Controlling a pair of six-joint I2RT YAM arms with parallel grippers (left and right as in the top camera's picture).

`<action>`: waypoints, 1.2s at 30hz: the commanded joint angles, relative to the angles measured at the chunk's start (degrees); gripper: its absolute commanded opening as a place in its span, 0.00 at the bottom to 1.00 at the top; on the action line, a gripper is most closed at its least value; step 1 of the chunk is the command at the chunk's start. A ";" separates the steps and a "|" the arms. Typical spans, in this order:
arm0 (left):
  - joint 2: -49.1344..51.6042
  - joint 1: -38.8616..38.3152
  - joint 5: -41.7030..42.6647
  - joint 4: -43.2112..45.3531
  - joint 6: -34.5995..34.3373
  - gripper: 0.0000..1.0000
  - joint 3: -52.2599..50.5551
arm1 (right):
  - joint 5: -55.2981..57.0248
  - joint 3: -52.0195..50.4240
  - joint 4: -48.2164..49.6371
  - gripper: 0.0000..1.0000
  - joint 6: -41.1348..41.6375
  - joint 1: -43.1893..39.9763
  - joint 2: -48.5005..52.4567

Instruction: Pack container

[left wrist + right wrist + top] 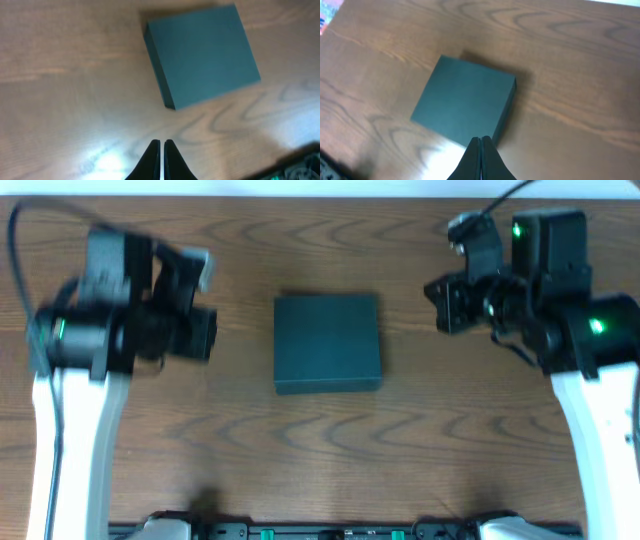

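Note:
The container (328, 342), a dark teal-green squarish box with its lid closed, lies flat at the table's middle. It also shows in the left wrist view (202, 55) and the right wrist view (462, 102). My left gripper (205, 332) hangs above the table to the box's left, shut and empty; its fingertips (162, 142) are pressed together. My right gripper (437, 300) hangs above the table to the box's right, shut and empty; its fingertips (481, 139) meet. No snack packs show in any view.
The wooden table (330, 450) is all around the box. A bit of red and white shows at the top left corner of the right wrist view (327, 12). The arm bases stand at the front edge.

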 commanded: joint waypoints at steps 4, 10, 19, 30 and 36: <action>-21.97 -0.13 0.90 3.69 0.17 0.06 -20.76 | 3.21 -17.03 0.98 0.02 1.75 2.69 -15.61; -33.55 -0.13 0.94 3.63 -1.22 0.43 -26.88 | 2.99 -34.82 3.41 0.10 5.84 3.17 -31.41; -34.36 -0.13 0.90 3.56 -3.82 0.95 -26.88 | 3.02 -37.68 -0.24 0.99 16.00 3.17 -36.13; -34.36 -0.13 0.90 3.56 -3.82 0.96 -26.88 | 3.02 -37.68 -0.26 0.99 16.00 3.17 -36.13; -35.19 -0.22 0.83 3.45 -3.78 0.96 -26.88 | 3.02 -37.68 -0.26 0.99 16.00 3.17 -36.13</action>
